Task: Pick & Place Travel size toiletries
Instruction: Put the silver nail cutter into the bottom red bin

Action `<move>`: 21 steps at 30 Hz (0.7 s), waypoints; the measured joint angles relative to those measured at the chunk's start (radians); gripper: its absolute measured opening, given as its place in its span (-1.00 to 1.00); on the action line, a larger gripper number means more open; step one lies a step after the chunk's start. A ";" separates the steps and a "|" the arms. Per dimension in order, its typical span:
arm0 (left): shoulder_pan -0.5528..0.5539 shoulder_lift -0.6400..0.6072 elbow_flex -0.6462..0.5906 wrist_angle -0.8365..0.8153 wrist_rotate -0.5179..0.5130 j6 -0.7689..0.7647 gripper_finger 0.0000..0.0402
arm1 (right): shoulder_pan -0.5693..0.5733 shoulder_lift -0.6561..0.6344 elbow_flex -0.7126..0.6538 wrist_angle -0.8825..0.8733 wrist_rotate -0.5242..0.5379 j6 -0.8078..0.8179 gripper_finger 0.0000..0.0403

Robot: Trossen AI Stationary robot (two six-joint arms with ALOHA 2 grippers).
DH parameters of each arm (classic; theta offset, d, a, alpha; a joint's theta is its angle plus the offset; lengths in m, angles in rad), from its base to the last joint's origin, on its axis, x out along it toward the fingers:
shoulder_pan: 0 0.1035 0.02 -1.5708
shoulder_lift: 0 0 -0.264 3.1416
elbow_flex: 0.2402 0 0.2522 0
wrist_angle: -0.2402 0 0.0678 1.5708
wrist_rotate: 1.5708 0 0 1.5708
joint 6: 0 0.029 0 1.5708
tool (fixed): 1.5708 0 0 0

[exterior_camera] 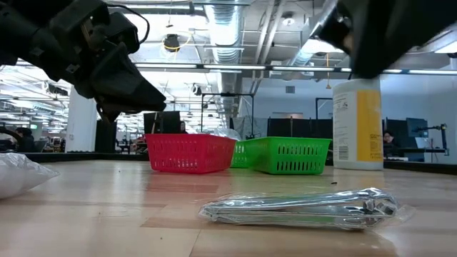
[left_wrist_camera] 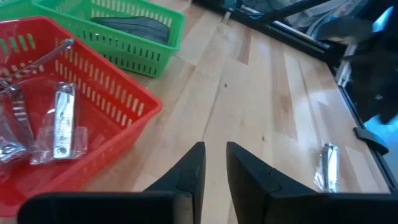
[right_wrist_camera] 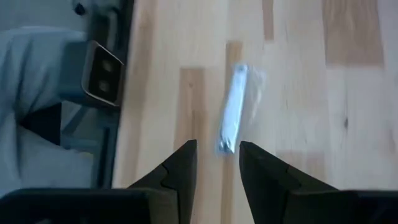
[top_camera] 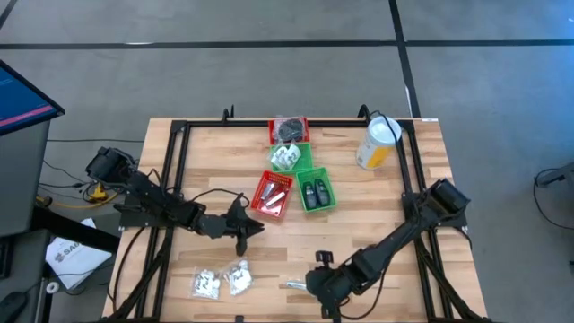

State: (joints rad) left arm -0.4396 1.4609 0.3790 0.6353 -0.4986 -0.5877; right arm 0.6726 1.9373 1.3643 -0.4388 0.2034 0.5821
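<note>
Travel size toiletries are spread over the bench [top_camera: 377, 224]. Reading the high view from the left, I count two clear packets [top_camera: 220, 281] with white contents at the near left edge, well apart from the baskets. The left hand [top_camera: 240, 235] hangs above bare wood just beside the red basket [top_camera: 272, 194], fingers [left_wrist_camera: 189, 171] set narrow and holding nothing. That red basket holds about three silvery nail clippers [left_wrist_camera: 62, 118] in clear sleeves. Four baskets stand in a cluster at mid-bench: two red, two green. The near green basket [top_camera: 314, 190] holds two dark grey pieces. A yellow canister [top_camera: 377, 144] stands upright at the far right.

One silvery sachet [top_camera: 294, 285] lies loose at the near edge, just beside the right hand [top_camera: 327, 292]. In the right wrist view, that hand hovers over it with fingers [right_wrist_camera: 177, 168] moderately parted and empty.

I judge the sachet light, with a stiff metal clipper inside a slippery film sleeve. I would grip across the clipper's narrow width at mid-length, not on the loose film edge, which may slide or crumple.
</note>
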 joint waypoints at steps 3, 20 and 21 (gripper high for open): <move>-0.005 0.000 0.000 0.001 0.000 0.000 -0.71 | 0.011 0.001 -0.029 0.026 0.012 0.047 -0.45; -0.004 0.000 0.000 0.002 -0.001 0.004 -0.71 | 0.014 0.001 -0.157 0.222 0.033 0.155 -0.35; -0.004 0.000 0.000 0.002 -0.001 0.004 -0.71 | 0.014 0.001 -0.157 0.226 0.033 0.155 -0.33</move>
State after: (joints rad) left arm -0.4438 1.4609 0.3790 0.6369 -0.4995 -0.5835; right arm 0.6868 1.9381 1.2072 -0.2128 0.2367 0.7376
